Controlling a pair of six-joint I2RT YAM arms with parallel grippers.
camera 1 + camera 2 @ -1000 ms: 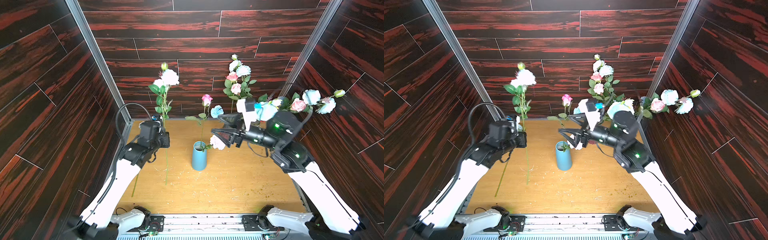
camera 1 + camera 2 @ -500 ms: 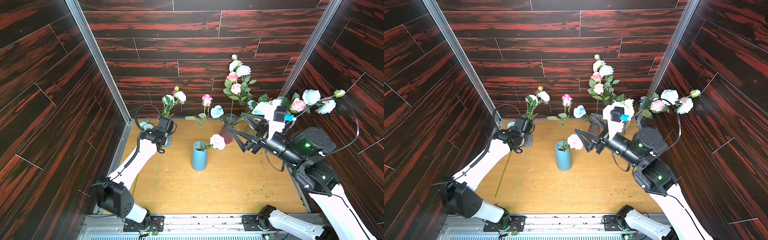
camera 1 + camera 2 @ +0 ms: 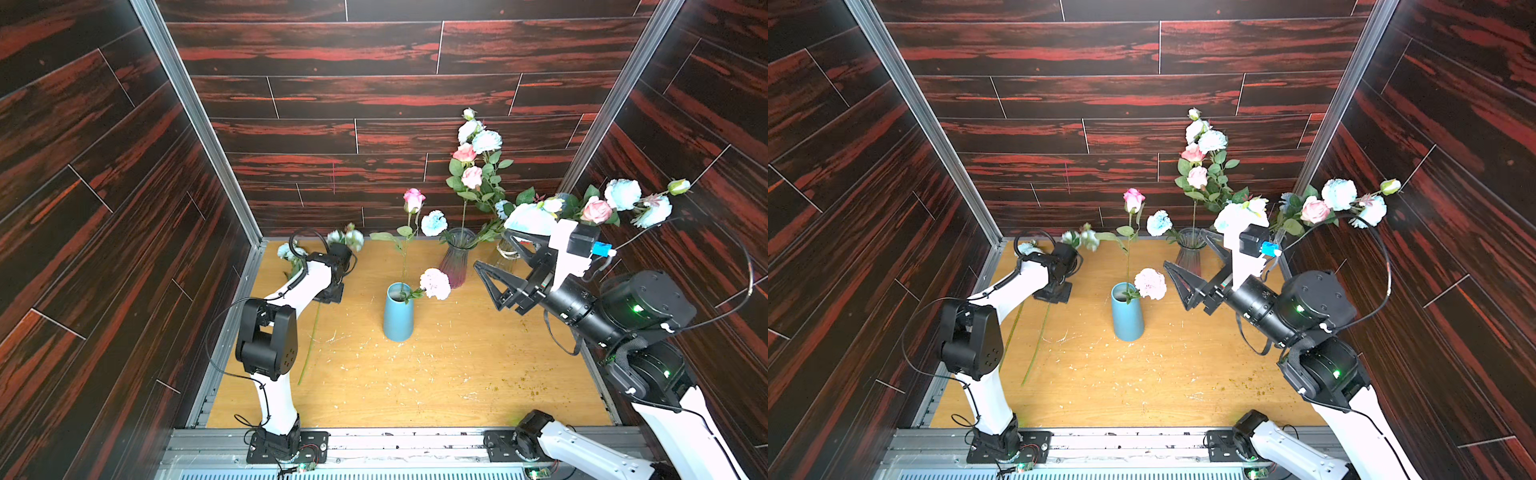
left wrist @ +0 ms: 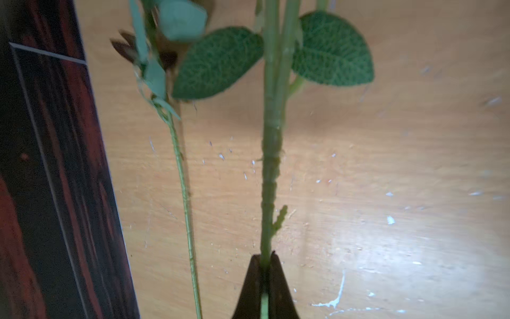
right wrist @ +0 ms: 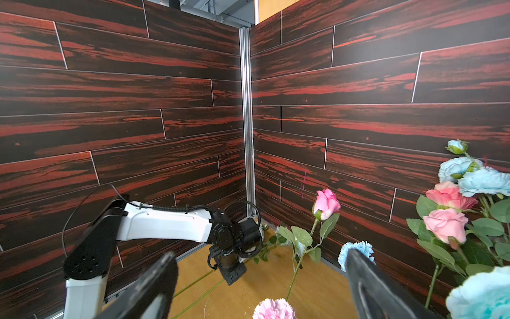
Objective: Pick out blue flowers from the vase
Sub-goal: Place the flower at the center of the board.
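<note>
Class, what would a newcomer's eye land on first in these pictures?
The blue vase, dead centre, holds a tall pink rose and a drooping pink carnation. The right gripper gapes open on its right, while the left gripper pinches a green stem near the far-left corner.

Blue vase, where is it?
In both top views the blue vase stands near the middle, in front of the glass vase, holding a pink rose.

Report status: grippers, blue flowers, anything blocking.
Left gripper shut on blue flower stem, low over table. Right gripper open, empty, beside blue vase. Blue carnation near pink rose and pink carnation, possible snag.
</note>
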